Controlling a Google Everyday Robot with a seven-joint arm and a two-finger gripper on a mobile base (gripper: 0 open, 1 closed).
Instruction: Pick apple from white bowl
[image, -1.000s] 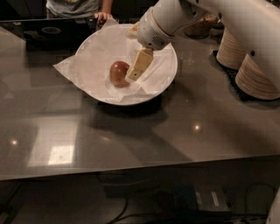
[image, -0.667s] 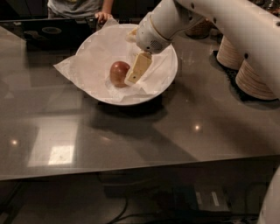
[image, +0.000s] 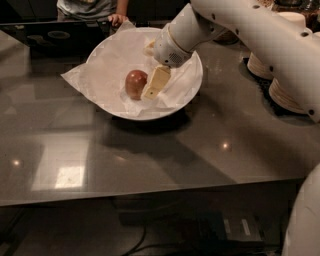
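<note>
The apple (image: 134, 83), reddish-brown and glossy, lies in the middle of the white bowl (image: 192, 87) on its crinkled white paper lining. My gripper (image: 154, 84) reaches down into the bowl from the upper right, and its cream tip rests right against the apple's right side. The white arm comes in from the top right and hides part of the bowl's far rim.
The bowl stands on a dark glossy table (image: 150, 160). Stacks of off-white paper dishes (image: 285, 92) stand at the right. A black tray (image: 55, 37) and a person's hand (image: 118, 19) are at the far edge behind the bowl.
The gripper has edged slightly down and left, closer against the apple. The apple and the bowl have not moved.
</note>
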